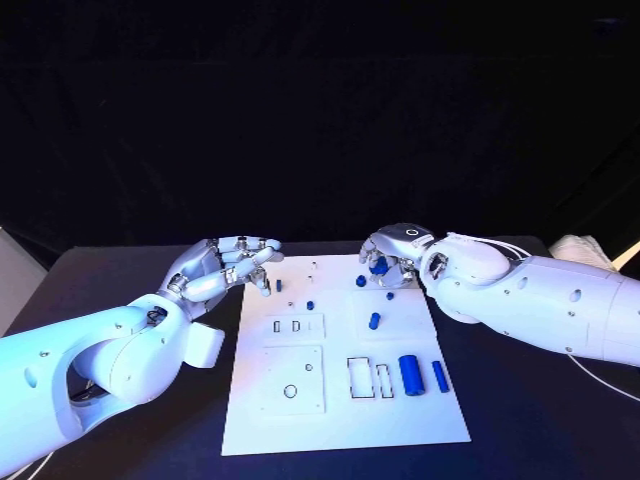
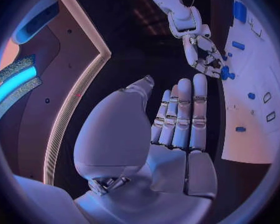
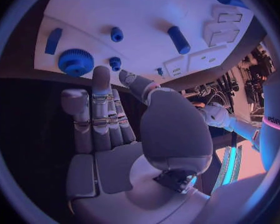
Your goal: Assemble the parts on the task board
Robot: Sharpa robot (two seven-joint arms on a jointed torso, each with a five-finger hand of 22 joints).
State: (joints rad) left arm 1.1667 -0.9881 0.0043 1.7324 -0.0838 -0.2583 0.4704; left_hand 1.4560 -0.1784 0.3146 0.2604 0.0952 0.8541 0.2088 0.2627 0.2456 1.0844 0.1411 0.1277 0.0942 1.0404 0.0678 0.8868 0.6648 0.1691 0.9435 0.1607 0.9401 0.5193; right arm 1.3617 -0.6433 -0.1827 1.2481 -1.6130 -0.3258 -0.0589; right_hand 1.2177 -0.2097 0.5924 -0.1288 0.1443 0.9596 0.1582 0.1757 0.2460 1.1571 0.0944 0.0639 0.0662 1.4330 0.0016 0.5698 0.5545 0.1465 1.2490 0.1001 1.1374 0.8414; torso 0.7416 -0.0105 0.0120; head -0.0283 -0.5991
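The white task board (image 1: 335, 410) lies in the middle of the table. Two blue cylinders (image 1: 410, 375) lie side by side near its right edge, and a short blue piece (image 1: 375, 321) and a small peg (image 1: 310, 304) sit farther back. My right hand (image 1: 395, 255) hovers over the board's far right corner with bent fingers (image 3: 101, 99) and an empty palm. Its fingertips are close to a blue gear (image 3: 75, 61), beside a blue bar (image 3: 53, 40). My left hand (image 1: 227, 265) hangs at the far left corner, its fingers (image 2: 180, 114) extended, holding nothing.
Rectangular slots (image 1: 366, 378) and a round hole (image 1: 290, 392) are cut into the near half of the board. A pale cloth (image 1: 587, 248) lies at the table's far right, and a thin cable (image 1: 609, 385) runs beside my right arm.
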